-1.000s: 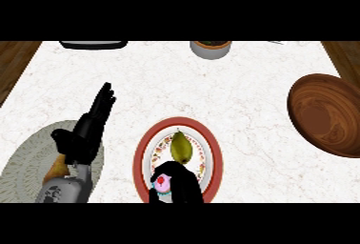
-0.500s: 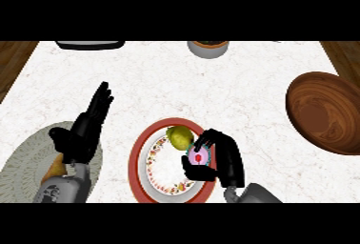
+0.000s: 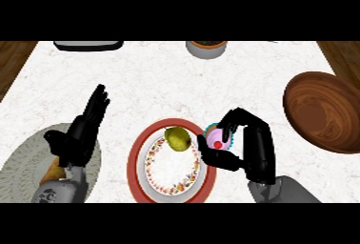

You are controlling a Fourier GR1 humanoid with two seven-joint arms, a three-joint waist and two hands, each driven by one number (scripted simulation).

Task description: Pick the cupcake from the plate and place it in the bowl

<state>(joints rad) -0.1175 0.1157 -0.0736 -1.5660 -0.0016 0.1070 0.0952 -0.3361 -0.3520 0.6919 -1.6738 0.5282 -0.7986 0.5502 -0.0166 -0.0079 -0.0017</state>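
Step in hand: carrying phase; cupcake [image 3: 218, 138] already pinched in the right hand [image 3: 247, 145], at the right rim of the plate [image 3: 135, 164].
Cupcake position: pink-topped with a red spot, caught between curled fingers and thumb, just beside the plate's right edge; whether clear of the rim or touching it cannot be told.
Right hand fingers: curled round the cupcake, thumb below, fingers [image 3: 239, 116] arched over the top.
Left hand [image 3: 79, 136]: resting at the view's left, fingers straight and close together, pointing up the counter, holding nothing.
Next move, as judged: travel rightward and slightly up the view to the wooden bowl [image 3: 325, 110], well apart from the plate; then lowering over the hollow and opening of the fingers.
Care needed: keeping the cupcake upright during transfer; clearing the bowl's near rim.
Count, cupcake: one.
Count, plate: one, red-rimmed with patterned inner band.
Count, bowl: one, brown, at the right edge.
Count, other fruit: one yellow-green pear-like fruit [image 3: 178, 138] left on the plate.
Count, placemat [image 3: 21, 164]: one, grey, under the left forearm.
Count, far-edge items: a dark tray [image 3: 88, 45] and a small pot [image 3: 206, 47], both partly cropped.
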